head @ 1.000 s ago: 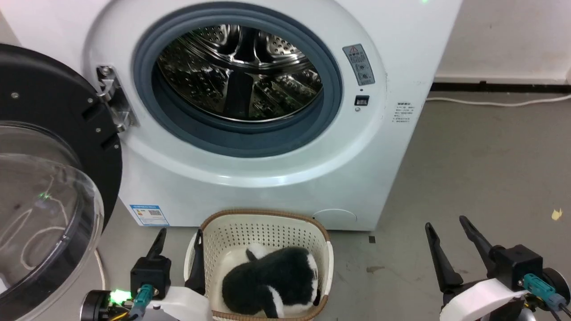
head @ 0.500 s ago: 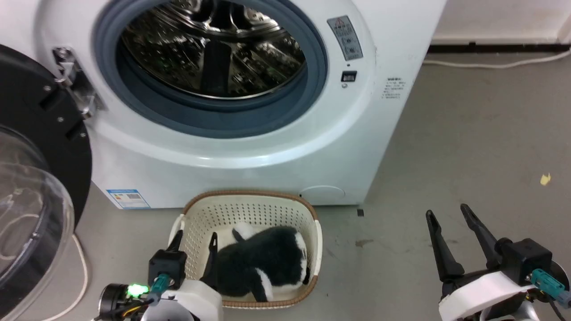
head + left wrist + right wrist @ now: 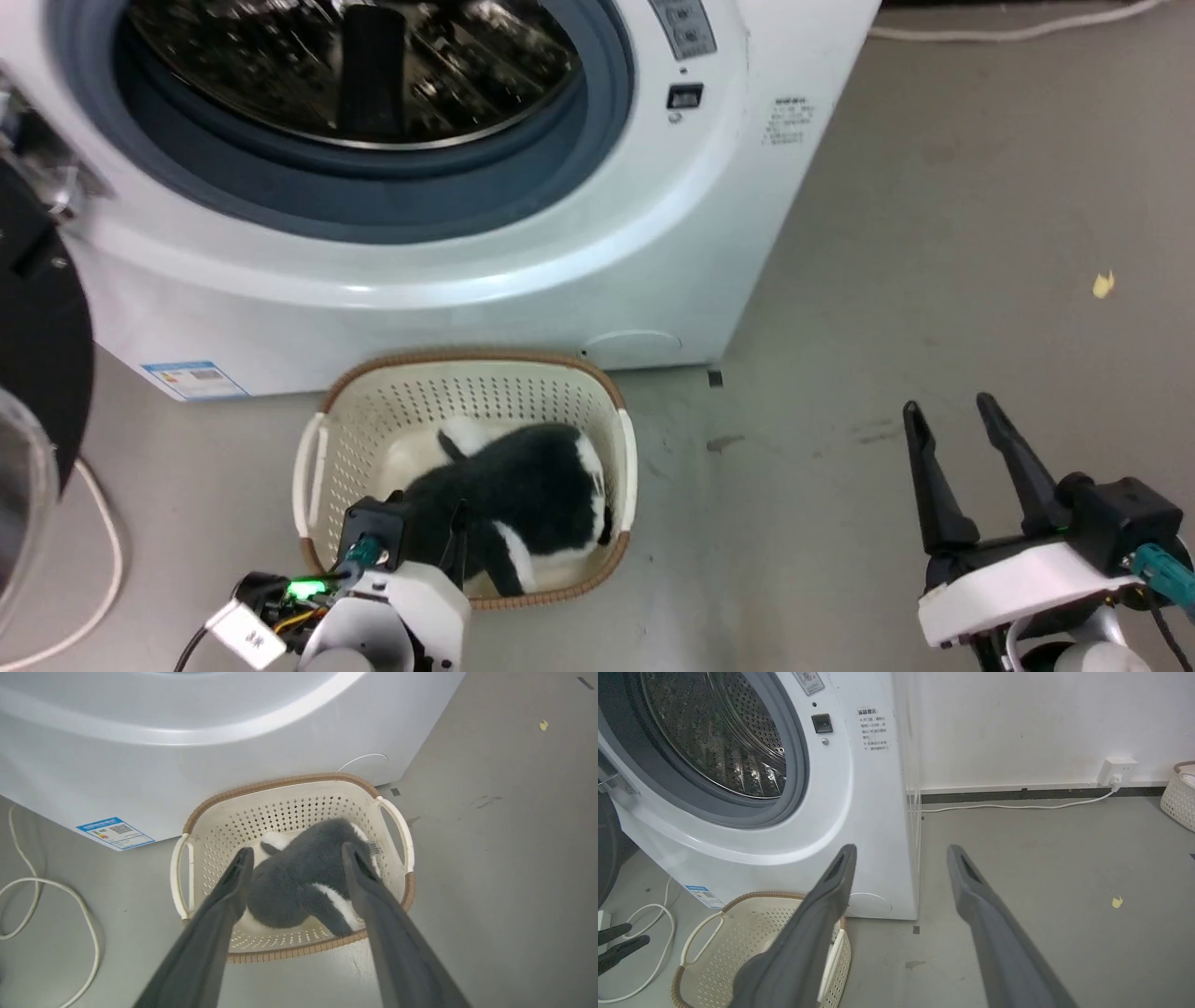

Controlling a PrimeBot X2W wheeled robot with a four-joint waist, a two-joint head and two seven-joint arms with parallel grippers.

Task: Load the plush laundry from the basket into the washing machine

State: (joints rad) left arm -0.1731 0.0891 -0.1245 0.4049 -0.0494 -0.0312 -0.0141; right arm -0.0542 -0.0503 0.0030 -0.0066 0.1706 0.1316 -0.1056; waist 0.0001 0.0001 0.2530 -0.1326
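- Coming down above the toy (image 3: 299,877) with the left gripper (image 3: 296,851): fingers spread wide, clamped on nothing.
- Neither tip touches the fur yet.
- Hard to read from the head: the same gripper (image 3: 425,513) is half covered by its own pale wrist, with dark fingers lost against dark fur at the near end of the basket (image 3: 467,357).
- Lying inside that basket on its floor, toward the near right side: dark fur with white patches, underside hidden.
- Holding the right gripper (image 3: 948,406) well apart to the right, above bare floor (image 3: 934,233), fingers wide open, empty and touching nothing.
- Sitting on the floor just in front of the washer (image 3: 467,280), far rim close to its lower panel; touching or not, unclear.
- Cut off at the top edge of the head view: the washer's upper half, leaving the lower arc of the grey seal (image 3: 373,205) and part of the steel drum (image 3: 373,75) in frame.
- Swung out to the left and cropped by that edge: the door (image 3: 37,327), a black rim with a sliver of clear dome.
- Farther out: a white cable (image 3: 103,560) looping left of the basket, and a yellow scrap (image 3: 1103,285) on the floor to the right.
- Clipped by the right edge of the right wrist view: a second pale basket (image 3: 1178,793).
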